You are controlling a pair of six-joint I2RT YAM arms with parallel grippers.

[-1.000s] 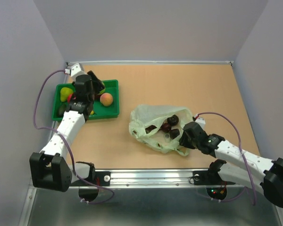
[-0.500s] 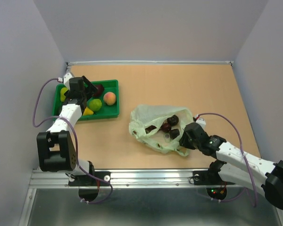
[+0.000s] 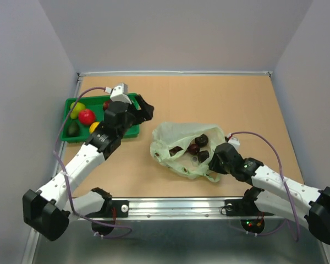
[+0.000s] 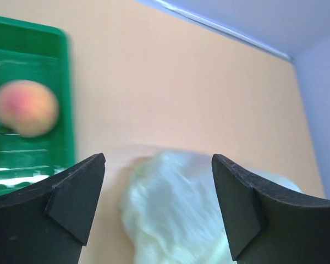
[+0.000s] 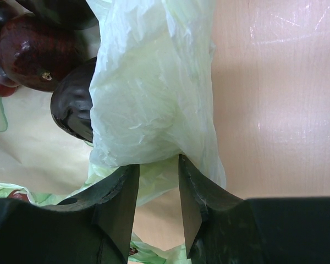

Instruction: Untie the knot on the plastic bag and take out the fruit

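The pale green plastic bag (image 3: 176, 144) lies open on the table, and no knot shows. Several dark purple fruit (image 3: 200, 141) lie in its mouth, and they also show in the right wrist view (image 5: 30, 50). My right gripper (image 3: 216, 160) is part open at the bag's near right edge; no plastic is pinched between its tips (image 5: 157, 163). My left gripper (image 3: 143, 108) is open and empty, just past the tray's right end, left of the bag. In its wrist view the bag (image 4: 176, 209) lies ahead between the spread tips (image 4: 158, 159).
The green tray (image 3: 131, 132) at back left holds a yellow-green pear (image 3: 77, 108), a red fruit (image 3: 87, 116), dark fruit (image 3: 72, 129) and a peach (image 4: 25, 108). Grey walls enclose the table; a metal rail (image 3: 170, 204) runs along the near edge.
My left gripper has left the tray's left part and swung right to the tray's right end, towards the bag. The right gripper and the bag have not moved.
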